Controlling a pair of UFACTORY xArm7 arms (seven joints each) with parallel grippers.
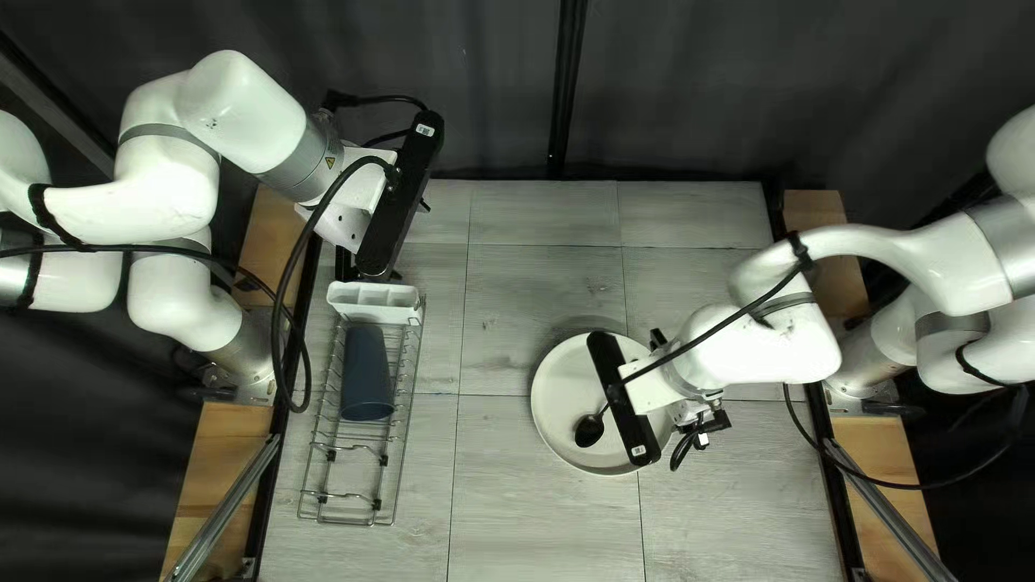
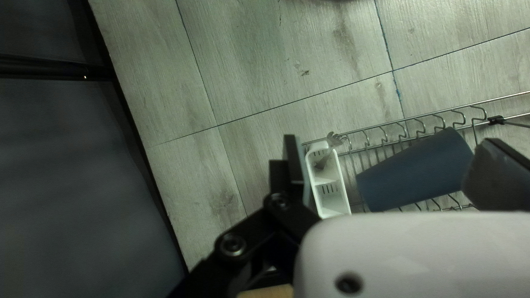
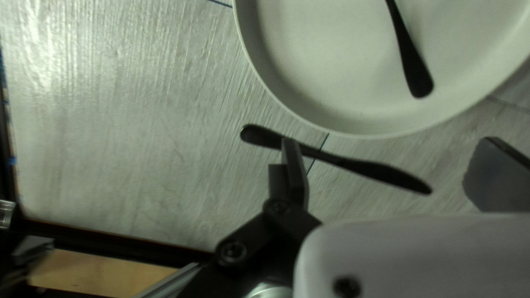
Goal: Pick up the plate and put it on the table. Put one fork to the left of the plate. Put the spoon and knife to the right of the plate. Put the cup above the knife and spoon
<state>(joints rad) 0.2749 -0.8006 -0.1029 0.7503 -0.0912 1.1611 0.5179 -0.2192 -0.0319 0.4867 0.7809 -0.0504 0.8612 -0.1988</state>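
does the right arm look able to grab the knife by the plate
Probably yes: the right gripper is open over the knife, with nothing seen lying on it. The knife runs roughly along the gripper's closing direction, though, so a turn would likely come first, and the plate is close.

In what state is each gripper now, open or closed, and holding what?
Left gripper: open, holding nothing.
Right gripper: open, holding nothing; the knife is not gripped.
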